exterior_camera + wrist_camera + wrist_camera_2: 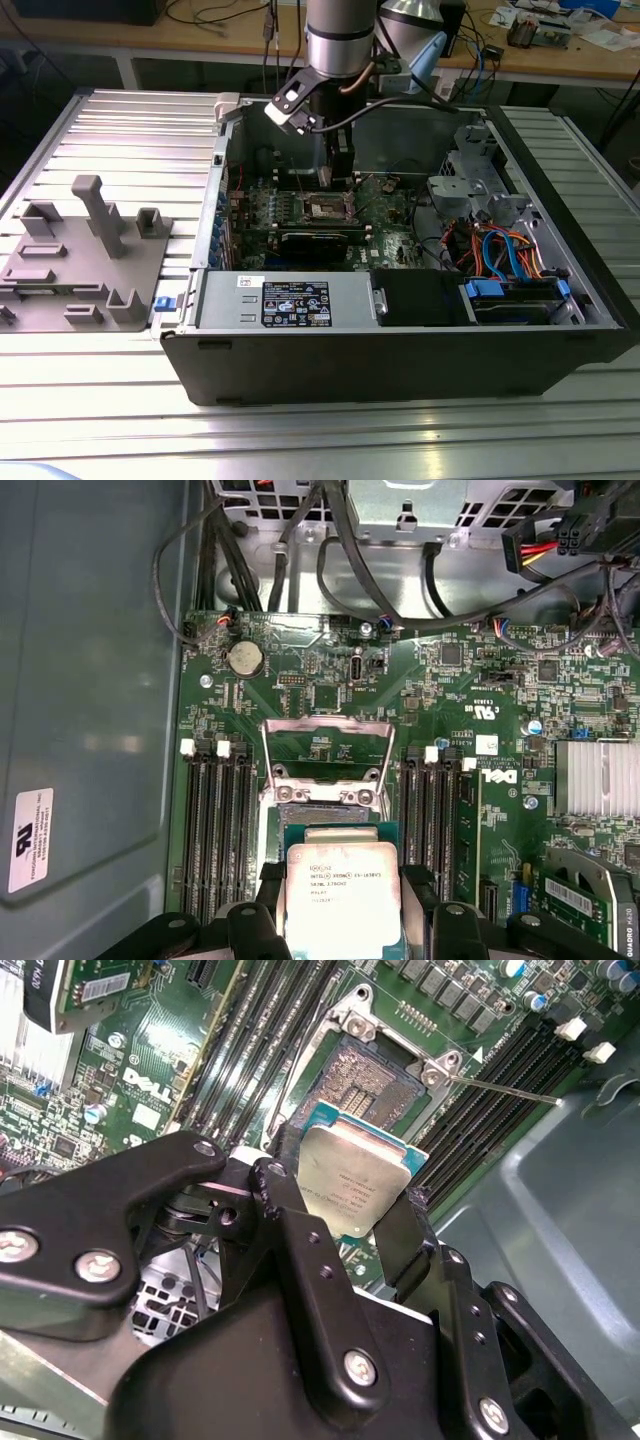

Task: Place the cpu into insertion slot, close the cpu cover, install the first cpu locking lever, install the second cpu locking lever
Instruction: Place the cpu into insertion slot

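Note:
My gripper point(345, 1188) is shut on the cpu point(352, 1172), a square chip with a dull silver top, held by two opposite edges between black fingers point(283, 1185). It hangs just above the insertion slot point(368, 1078), whose dark pin field shows past the chip's far edge. In the first wrist view the cpu point(343, 898) covers most of the socket, and the cpu cover point(326, 723), a thin silvery frame, stands flipped open beyond it. A thin locking lever point(505, 1090) sticks out beside the socket. In the exterior view the gripper point(338, 172) reaches down into the case over the insertion slot point(328, 208).
Black memory slots point(215, 830) flank the socket on both sides. A long black card point(316, 241) lies in front of the socket, with the power supply point(290, 300) and drive bay cables point(500, 250) nearby. A grey fixture point(90, 250) sits outside the open case point(400, 360).

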`<act>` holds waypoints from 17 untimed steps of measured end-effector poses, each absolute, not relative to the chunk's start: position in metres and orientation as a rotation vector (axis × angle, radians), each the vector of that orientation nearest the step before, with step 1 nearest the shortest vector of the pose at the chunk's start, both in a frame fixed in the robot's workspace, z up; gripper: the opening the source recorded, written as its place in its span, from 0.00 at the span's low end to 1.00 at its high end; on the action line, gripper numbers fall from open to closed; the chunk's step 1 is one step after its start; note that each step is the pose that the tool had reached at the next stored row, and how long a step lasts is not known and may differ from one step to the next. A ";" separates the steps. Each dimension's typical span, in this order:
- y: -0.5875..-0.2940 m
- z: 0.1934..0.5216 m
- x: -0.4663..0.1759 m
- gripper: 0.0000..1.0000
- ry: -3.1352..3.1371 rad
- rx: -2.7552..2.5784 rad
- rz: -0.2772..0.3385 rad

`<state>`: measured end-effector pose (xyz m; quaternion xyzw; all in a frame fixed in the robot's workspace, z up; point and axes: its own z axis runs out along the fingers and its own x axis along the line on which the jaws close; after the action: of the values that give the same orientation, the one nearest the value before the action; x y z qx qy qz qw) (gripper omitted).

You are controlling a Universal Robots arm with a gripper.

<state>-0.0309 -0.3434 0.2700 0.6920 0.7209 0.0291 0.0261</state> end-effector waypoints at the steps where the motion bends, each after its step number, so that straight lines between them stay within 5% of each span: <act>1: -0.343 0.270 -0.031 0.54 2.228 2.138 0.090; 17: -0.342 0.266 -0.031 0.54 2.221 2.134 0.076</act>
<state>-0.0308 -0.3416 0.2657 0.6924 0.7205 0.0246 0.0304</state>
